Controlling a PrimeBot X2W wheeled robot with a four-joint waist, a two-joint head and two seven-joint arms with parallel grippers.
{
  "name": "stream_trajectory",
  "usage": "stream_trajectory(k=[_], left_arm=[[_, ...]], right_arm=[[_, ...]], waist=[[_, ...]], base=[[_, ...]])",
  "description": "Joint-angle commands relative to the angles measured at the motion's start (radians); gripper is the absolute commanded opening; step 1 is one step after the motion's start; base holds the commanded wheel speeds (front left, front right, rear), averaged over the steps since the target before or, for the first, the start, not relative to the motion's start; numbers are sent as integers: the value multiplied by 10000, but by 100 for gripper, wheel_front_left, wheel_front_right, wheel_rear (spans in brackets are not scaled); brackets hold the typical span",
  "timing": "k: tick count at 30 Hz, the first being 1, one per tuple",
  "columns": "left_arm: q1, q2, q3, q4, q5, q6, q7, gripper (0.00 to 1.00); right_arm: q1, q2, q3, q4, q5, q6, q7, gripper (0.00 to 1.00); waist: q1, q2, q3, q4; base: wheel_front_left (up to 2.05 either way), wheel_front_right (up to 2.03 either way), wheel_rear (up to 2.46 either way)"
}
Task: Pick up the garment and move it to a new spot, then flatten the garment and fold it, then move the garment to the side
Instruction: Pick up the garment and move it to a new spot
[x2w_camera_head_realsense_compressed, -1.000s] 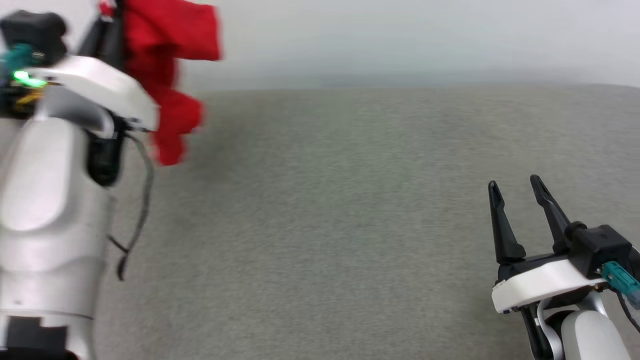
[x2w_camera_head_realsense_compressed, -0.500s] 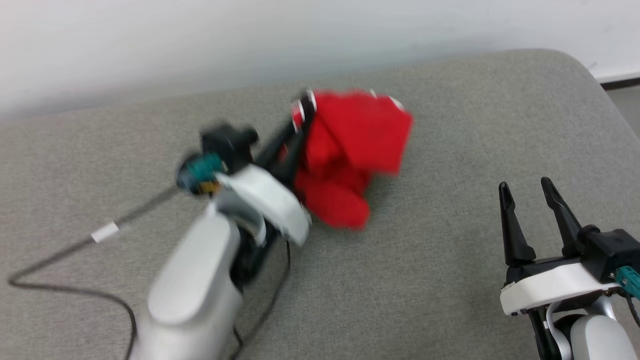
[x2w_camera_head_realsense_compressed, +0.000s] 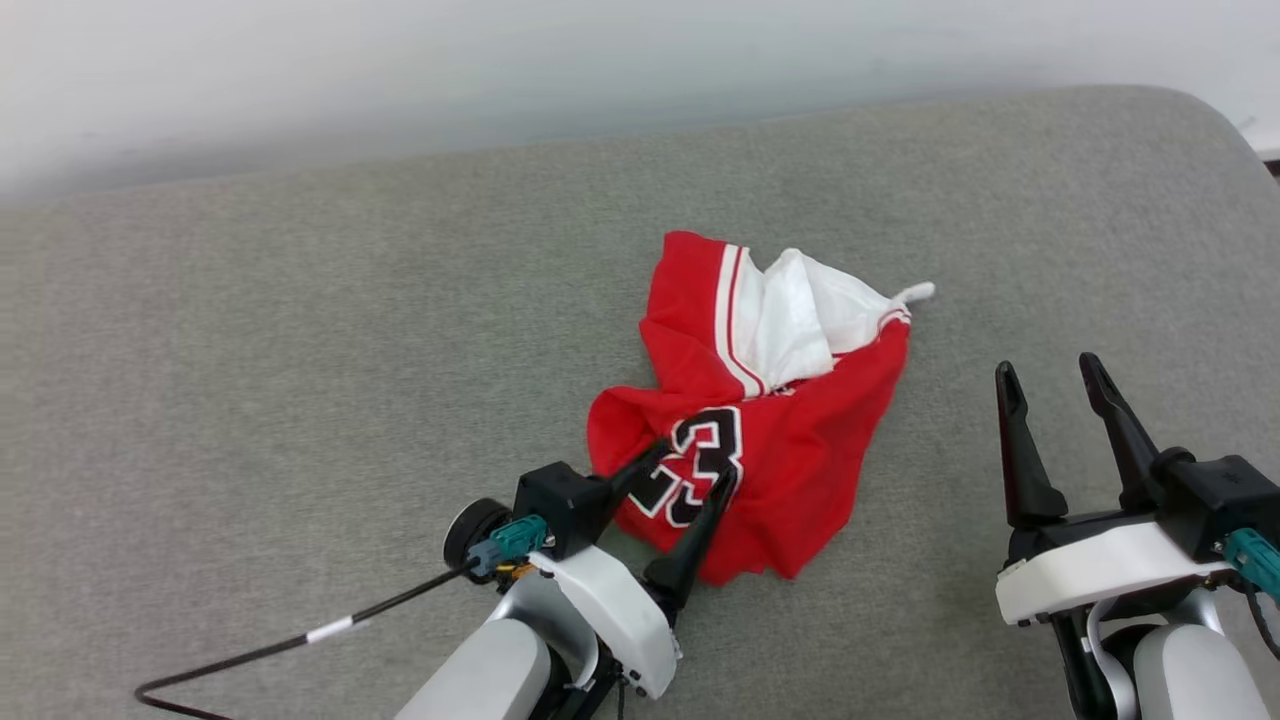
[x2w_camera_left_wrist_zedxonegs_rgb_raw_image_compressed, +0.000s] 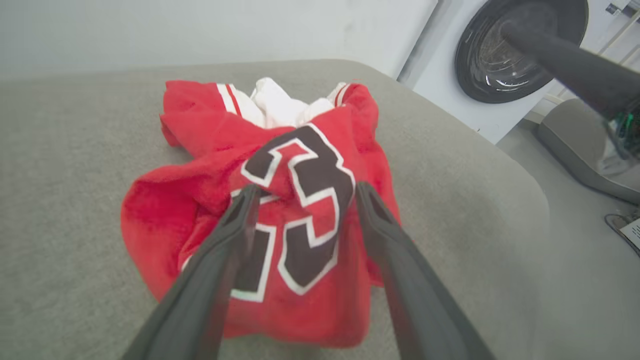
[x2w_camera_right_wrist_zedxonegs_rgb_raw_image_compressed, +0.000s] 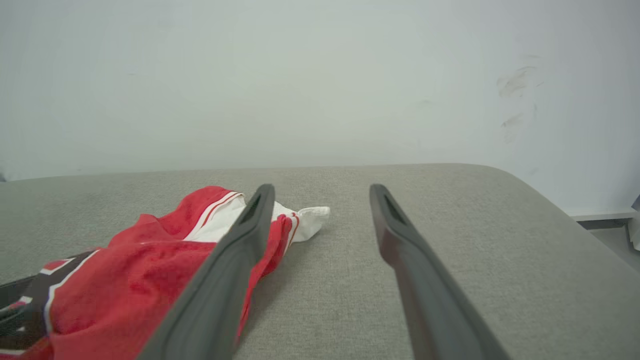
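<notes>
Straddling the big black number (x2w_camera_left_wrist_zedxonegs_rgb_raw_image_compressed: 300, 200), the left gripper (x2w_camera_head_realsense_compressed: 697, 465) holds its two dark fingers spread wide, one either side of the digits, with nothing pinched between them. Whether the tips actually press the cloth or sit just above it, I can't tell. Under them lies the garment (x2w_camera_head_realsense_compressed: 800, 450), a crumpled red heap near the middle of the grey cushion (x2w_camera_head_realsense_compressed: 300, 350), number side up. A white sleeve (x2w_camera_head_realsense_compressed: 790, 310) is bunched at its far end, with a little white tip poking out to the right. Over on that side the right gripper (x2w_camera_head_realsense_compressed: 1047, 372) hangs low above bare cushion, near the heap but clear of it, fingers parted and empty.

This looks like light, limp jersey: it should sag and drape the moment it lifts, with little slip against the fuzzy cushion. The thick bulge in the middle is a poor grab. I'd say a thin pinch at the striped trim (x2w_camera_head_realsense_compressed: 730, 320) or an outer red edge suits better, ideally one grip per arm to pull it flat.

Plenty is buried here: the collar, hem and second sleeve are lost in the folds, and no lettering reads beyond the number. In the left wrist view a blurred dark bar (x2w_camera_left_wrist_zedxonegs_rgb_raw_image_compressed: 565, 65) cuts across a washing machine (x2w_camera_left_wrist_zedxonegs_rgb_raw_image_compressed: 480, 55) door.
</notes>
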Motion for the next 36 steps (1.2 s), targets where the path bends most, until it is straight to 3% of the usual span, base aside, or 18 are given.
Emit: stream_trajectory(k=[1, 5, 10, 19, 26, 36], left_arm=[[-51, -65, 21, -193, 112, -2, -442, 100], [-168, -79, 304, -613, 330, 272, -1292, 100], [-119, 70, 870, -1063, 497, 926, -1586, 100], [754, 881, 2470, -1205, 371, 1939, -1755, 100], [1852, 1341, 2947, -1195, 267, 2275, -1770, 100], [2207, 1362, 2763, -1318, 278, 2337, -1657, 100]], right_arm=[[27, 4, -23, 19, -40, -3, 13, 100], [193, 4, -109, 44, -123, -3, 115, 100], [459, 3, -264, -99, -218, -3, 298, 100], [950, 3, -280, -318, -254, -3, 608, 100], [1484, 4, -155, -367, -120, -3, 751, 100], [1886, 4, -16, -483, 46, -3, 896, 100]], waist=[[0, -1, -227, 268], [0, -1, -613, 630], [0, -1, -964, 1111], [0, -1, -1420, 1635], [0, -1, -1945, 1521], [0, -1, -2136, 1357]], base=[[0, 0, 0], [0, 0, 0], [0, 0, 0], [0, 0, 0], [0, 0, 0], [0, 0, 0]])
